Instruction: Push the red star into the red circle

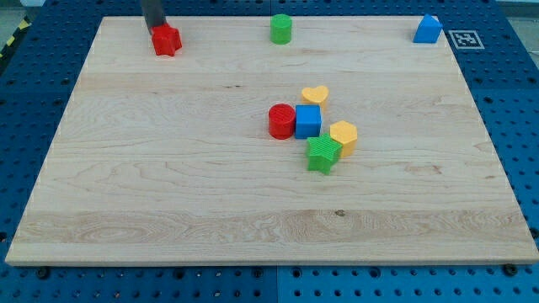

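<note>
The red star (167,40) lies near the board's top left. My tip (155,29) stands right at the star's upper left side, touching it or nearly so. The red circle (281,121) sits near the board's middle, at the left end of a cluster. It touches the blue cube (308,121) on its right. The star is far from the circle, up and to the view's left of it.
A yellow heart (316,94) lies above the blue cube. A yellow hexagon (344,137) and a green star (322,154) lie below it. A green cylinder (281,29) stands at the top middle. A blue block (428,29) sits at the top right corner.
</note>
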You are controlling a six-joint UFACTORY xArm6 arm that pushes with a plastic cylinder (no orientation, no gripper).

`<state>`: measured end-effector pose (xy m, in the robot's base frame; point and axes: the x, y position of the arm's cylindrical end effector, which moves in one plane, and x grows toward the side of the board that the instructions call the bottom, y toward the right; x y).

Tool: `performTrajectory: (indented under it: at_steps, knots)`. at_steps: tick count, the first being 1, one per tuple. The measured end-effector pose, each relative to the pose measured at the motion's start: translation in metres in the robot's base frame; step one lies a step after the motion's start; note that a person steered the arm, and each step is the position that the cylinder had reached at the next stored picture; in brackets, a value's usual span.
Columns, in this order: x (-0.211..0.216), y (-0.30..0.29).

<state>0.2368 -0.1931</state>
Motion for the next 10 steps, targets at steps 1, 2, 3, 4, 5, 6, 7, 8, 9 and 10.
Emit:
performTrajectory:
  at_steps: [1, 2, 3, 4, 5, 6, 7, 8, 9, 10]
  knots:
    - [0.019, 0.003]
    - [0.041, 0.024]
    - [0.064, 0.048]
    - [0.093, 0.059]
    - [0.121, 0.066]
    - [0.149, 0.083]
    - [0.172, 0.106]
    - [0.176, 0.136]
    - [0.176, 0.146]
    - [0.156, 0.129]
